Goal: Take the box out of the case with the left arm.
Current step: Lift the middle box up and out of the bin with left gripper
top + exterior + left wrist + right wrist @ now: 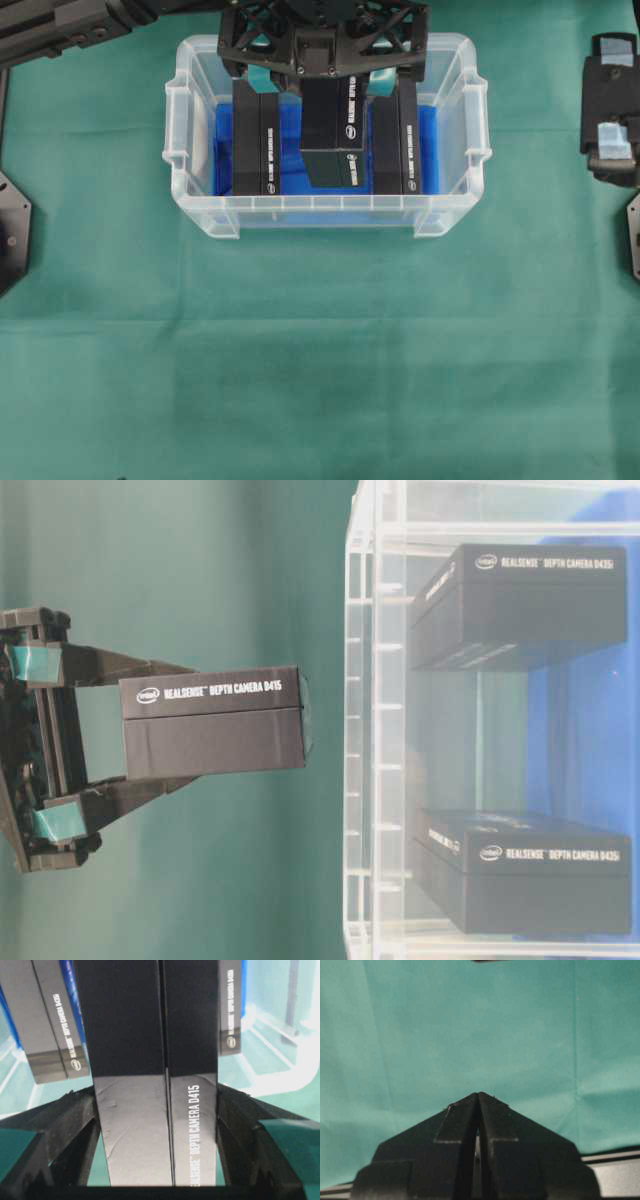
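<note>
My left gripper (325,90) is shut on a black box (332,140) printed "Depth Camera D415". It holds the box by its two long sides, lifted above the middle of the clear case (325,215) with the blue bottom. In the table-level view the box (212,723) hangs wholly above the case rim. The left wrist view shows the box (155,1110) pressed between both black fingers (75,1115). My right gripper (478,1095) is shut and holds nothing over the green cloth.
Two more black boxes stay in the case, one at its left (255,140) and one at its right (397,140). The right arm (610,110) rests at the right edge of the table. Green cloth (320,350) covers the table in front of the case.
</note>
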You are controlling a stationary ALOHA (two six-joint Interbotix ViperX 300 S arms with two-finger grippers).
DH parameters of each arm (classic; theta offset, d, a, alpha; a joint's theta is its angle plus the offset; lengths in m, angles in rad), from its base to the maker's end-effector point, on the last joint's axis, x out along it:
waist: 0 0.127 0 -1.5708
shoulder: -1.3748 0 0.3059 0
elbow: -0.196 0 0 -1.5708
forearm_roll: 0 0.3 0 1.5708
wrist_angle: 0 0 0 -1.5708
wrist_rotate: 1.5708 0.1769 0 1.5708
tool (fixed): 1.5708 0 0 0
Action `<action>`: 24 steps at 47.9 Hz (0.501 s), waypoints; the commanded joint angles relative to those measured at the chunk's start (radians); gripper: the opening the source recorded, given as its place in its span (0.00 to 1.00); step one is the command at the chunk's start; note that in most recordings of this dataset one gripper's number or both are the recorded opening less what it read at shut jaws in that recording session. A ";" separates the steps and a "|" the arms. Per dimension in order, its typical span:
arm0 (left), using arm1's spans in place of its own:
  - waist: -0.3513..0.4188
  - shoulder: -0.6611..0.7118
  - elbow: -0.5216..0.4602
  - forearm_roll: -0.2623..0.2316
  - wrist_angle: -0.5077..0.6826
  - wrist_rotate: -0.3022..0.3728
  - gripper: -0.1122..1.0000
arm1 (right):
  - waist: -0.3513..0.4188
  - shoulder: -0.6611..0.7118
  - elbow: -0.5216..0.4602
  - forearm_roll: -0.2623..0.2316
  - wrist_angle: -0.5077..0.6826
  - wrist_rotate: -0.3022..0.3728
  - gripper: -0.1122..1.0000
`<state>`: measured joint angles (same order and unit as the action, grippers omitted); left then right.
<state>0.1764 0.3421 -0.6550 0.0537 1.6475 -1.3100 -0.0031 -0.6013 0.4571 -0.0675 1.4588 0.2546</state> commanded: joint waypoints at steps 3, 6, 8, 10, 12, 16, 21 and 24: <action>0.002 -0.044 -0.029 0.000 0.000 0.000 0.65 | 0.000 -0.005 -0.017 -0.003 -0.003 0.002 0.12; 0.002 -0.044 -0.029 0.000 0.002 0.000 0.65 | 0.000 -0.003 -0.017 -0.003 -0.003 0.002 0.12; 0.002 -0.044 -0.029 0.002 0.002 -0.002 0.65 | 0.000 -0.003 -0.017 -0.003 -0.003 0.002 0.12; 0.002 -0.044 -0.028 0.002 0.000 -0.002 0.65 | 0.000 -0.003 -0.017 -0.003 -0.003 0.002 0.12; 0.002 -0.046 -0.026 0.002 0.000 -0.002 0.65 | -0.002 -0.005 -0.017 -0.003 -0.003 0.002 0.12; 0.002 -0.046 -0.025 0.003 0.000 -0.002 0.65 | 0.000 -0.003 -0.017 -0.003 -0.003 0.002 0.12; 0.002 -0.046 -0.023 0.005 0.002 -0.002 0.65 | -0.002 -0.003 -0.017 -0.003 -0.003 0.002 0.12; 0.002 -0.046 -0.023 0.005 0.000 -0.002 0.65 | -0.002 -0.003 -0.017 -0.003 -0.003 0.002 0.12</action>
<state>0.1764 0.3421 -0.6550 0.0537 1.6506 -1.3100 -0.0031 -0.6013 0.4556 -0.0690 1.4588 0.2531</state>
